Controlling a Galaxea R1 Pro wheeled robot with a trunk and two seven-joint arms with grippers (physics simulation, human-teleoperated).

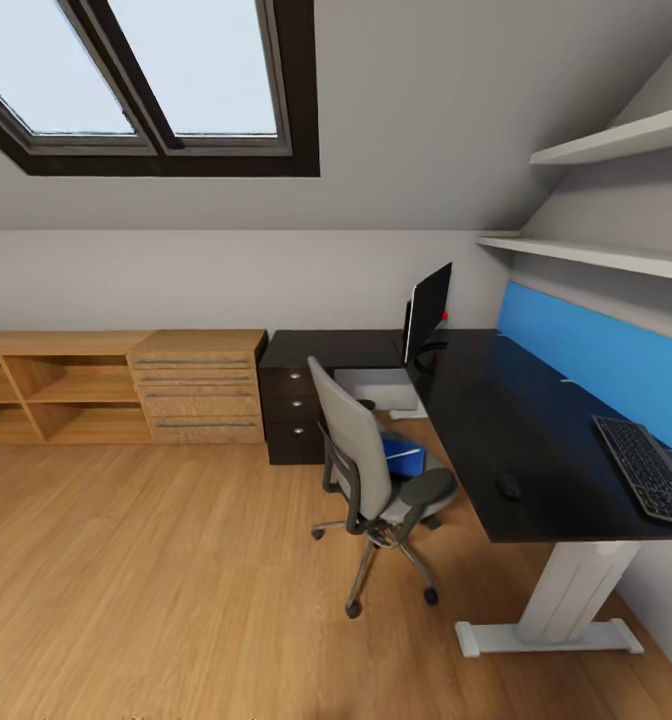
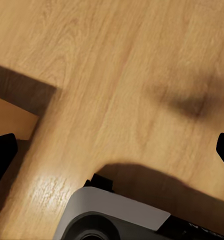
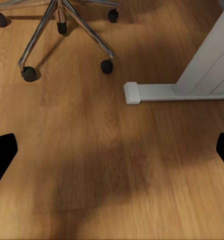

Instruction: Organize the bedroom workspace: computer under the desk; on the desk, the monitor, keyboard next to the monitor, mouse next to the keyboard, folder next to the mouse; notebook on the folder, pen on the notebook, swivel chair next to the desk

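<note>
The grey swivel chair (image 1: 368,462) stands on the oak floor beside the black desk (image 1: 496,420), with the blue folder (image 1: 400,452) on its seat. A thin white streak crosses the folder, too small to identify as the pen. The notebook is out of view. On the desk are the monitor (image 1: 428,310), the keyboard (image 1: 648,468) and the small mouse (image 1: 509,487). The pale computer (image 1: 376,388) sits under the desk. My left gripper (image 2: 112,152) and right gripper (image 3: 112,150) hang open over bare floor, holding nothing. The chair's chrome base (image 3: 62,27) lies beyond the right one.
Low oak cabinets (image 1: 126,390) line the far wall at the left, and dark drawers (image 1: 291,415) sit under the desk's end. The desk's white foot (image 3: 167,91) rests on the floor near my right gripper. Shelves (image 1: 596,255) and a blue panel (image 1: 596,355) hang above the desk.
</note>
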